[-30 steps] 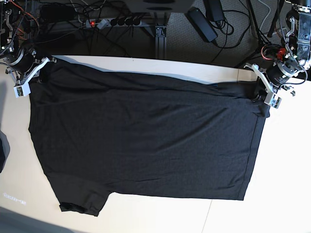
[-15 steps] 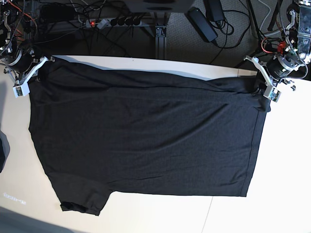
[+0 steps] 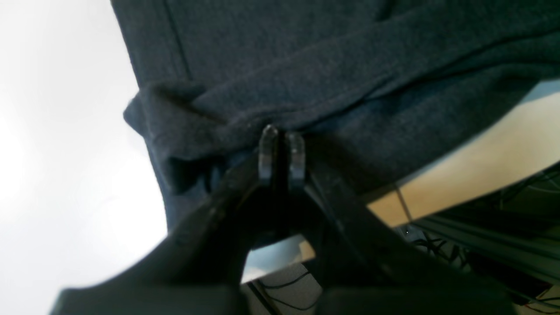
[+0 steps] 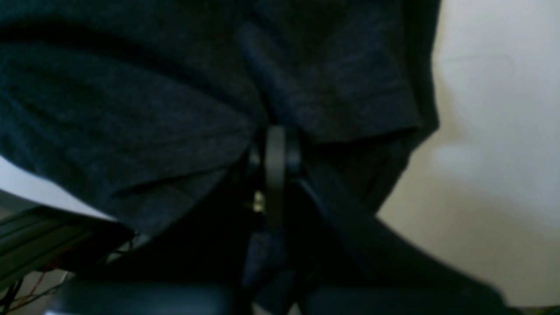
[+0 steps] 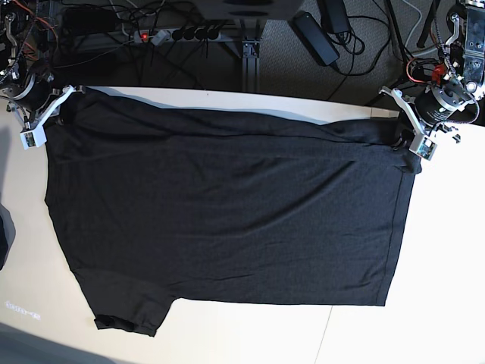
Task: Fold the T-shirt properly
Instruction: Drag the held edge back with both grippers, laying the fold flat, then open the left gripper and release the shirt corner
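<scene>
Black T-shirt, spread flat, far corners bunched and lifted.

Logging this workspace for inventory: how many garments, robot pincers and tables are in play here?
T-shirt: 1
Pincers: 2, the left pincer and the right pincer, both clamped on the shirt
Table: 1
Total: 4

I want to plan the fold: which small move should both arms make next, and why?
Probably let go of the far corners. The left gripper and right gripper are each shut on a far corner of the T-shirt, which lies spread on the table.
</scene>
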Controlling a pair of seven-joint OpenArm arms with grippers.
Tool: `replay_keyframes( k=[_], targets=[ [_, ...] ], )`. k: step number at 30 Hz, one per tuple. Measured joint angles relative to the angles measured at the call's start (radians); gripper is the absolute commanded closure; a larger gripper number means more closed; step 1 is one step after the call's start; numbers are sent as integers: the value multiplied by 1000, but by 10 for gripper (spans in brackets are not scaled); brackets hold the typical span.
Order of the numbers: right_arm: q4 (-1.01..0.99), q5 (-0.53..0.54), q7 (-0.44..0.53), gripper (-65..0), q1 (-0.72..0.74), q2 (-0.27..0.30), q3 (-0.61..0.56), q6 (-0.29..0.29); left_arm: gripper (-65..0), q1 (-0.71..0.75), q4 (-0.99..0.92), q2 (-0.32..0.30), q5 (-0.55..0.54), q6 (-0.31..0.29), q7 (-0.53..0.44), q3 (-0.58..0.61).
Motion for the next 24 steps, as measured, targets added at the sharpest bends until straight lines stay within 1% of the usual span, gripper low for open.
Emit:
replay_keyframes(
  k=[1, 6, 7, 8, 10, 11, 12, 16, 19, 21, 24],
  targets=[
    [0, 0, 0, 0, -3, 0, 3, 0, -93, 0, 0, 0, 0, 0, 2, 0],
    [0, 1, 0, 0, -5, 0, 9, 0, -270, 0, 12, 0, 2, 0, 3, 0],
    [0, 1, 0, 0, -5, 0, 9, 0, -292, 0, 20, 0, 1, 6, 3, 0],
    [0, 2, 0, 0, -5, 0, 9, 0, -304, 0, 29, 0, -3, 35, 3, -1],
    [0, 4, 1, 0, -5, 0, 9, 0, -304, 0, 47, 3, -7, 103, 39, -21],
    [0, 4, 1, 0, -5, 0, 9, 0, -304, 0, 56, 3, -3, 125, 65, -43],
    [0, 3, 4, 0, -5, 0, 9, 0, -304, 0, 66, 3, -3, 131, 91, -72],
    [0, 3, 8, 0, -5, 0, 9, 0, -304, 0, 124, 3, -47, 138, 127, -209],
    [0, 3, 9, 0, -5, 0, 9, 0, -304, -6, 137, 2, -121, 138, 129, -314],
    [0, 3, 19, 0, -5, 0, 9, 0, -304, -28, 136, -1, -177, 138, 131, -348],
    [0, 3, 32, 0, -5, -2, 9, 0, -304, -105, 109, -2, -209, 125, 129, -343]
  ],
)
